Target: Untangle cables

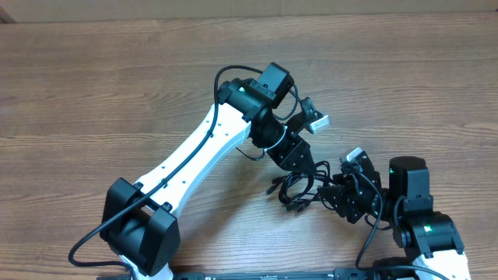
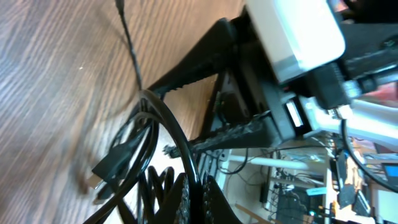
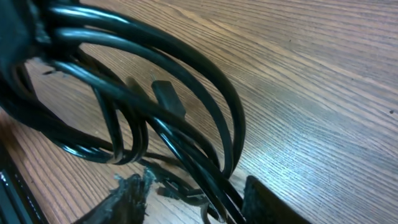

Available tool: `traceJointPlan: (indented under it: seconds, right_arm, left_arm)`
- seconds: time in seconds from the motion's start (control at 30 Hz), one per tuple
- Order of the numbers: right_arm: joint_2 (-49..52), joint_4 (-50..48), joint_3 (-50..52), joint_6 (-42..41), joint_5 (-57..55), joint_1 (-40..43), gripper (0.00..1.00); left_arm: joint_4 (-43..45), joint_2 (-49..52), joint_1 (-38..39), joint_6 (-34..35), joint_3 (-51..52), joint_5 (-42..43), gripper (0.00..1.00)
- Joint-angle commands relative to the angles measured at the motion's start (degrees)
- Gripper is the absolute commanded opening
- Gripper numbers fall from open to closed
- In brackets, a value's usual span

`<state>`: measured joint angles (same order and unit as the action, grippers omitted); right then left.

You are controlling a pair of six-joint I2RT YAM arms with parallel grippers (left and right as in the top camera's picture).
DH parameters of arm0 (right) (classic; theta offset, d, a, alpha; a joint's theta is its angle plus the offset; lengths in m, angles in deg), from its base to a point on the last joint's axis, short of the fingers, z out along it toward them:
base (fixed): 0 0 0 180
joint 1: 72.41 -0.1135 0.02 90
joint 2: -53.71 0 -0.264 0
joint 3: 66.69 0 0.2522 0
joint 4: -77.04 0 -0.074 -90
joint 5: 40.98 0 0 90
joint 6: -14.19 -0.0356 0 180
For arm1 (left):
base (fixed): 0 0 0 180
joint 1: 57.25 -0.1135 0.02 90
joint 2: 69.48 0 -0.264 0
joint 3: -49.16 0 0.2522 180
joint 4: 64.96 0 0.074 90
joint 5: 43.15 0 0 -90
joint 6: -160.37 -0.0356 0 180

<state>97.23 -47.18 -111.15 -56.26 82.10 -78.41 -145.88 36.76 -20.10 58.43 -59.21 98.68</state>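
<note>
While the wooden table [image 1: 93, 93] is stretching wide around it, the tangle of cables [image 1: 298, 190] is hanging between both grippers. The left gripper [image 2: 198, 198] is apparently pinching one loop of the tangle. The right gripper [image 3: 196, 186], beside the tangle, is partly open with strands running between its fingers.

The surface [image 1: 93, 93] is brown wood-grain board, its grain running across the overhead view. A tangled bunch of thin black cables [image 1: 299, 190] hangs above it right of centre, loops overlapping, small plug ends [image 1: 274, 187] poking out leftward.
</note>
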Motion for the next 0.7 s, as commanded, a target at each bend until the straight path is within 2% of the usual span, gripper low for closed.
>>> traceJointPlan:
  seconds: [0.0, 0.23, 0.57, 0.67]
  right_arm:
    - [1.1, -0.2, -1.2, 0.5, -0.3, 0.0, 0.52]
    - [6.5, -1.5, -1.2, 0.4, -1.5, 0.0, 0.52]
    - [7.1, -1.6, -1.3, 0.4, -1.5, 0.0, 0.46]
    - [7.1, -1.9, -1.3, 0.2, -1.5, 0.0, 0.37]
  left_arm:
    - [0.3, -1.0, 0.0, 0.8, -0.8, 7.0, 0.04]
    - [0.3, -1.0, -0.4, 0.8, -0.8, 9.7, 0.04]
    - [0.3, -1.0, -0.4, 0.8, -0.8, 4.5, 0.04]
    - [0.3, -1.0, -0.5, 0.9, -0.8, 3.7, 0.04]
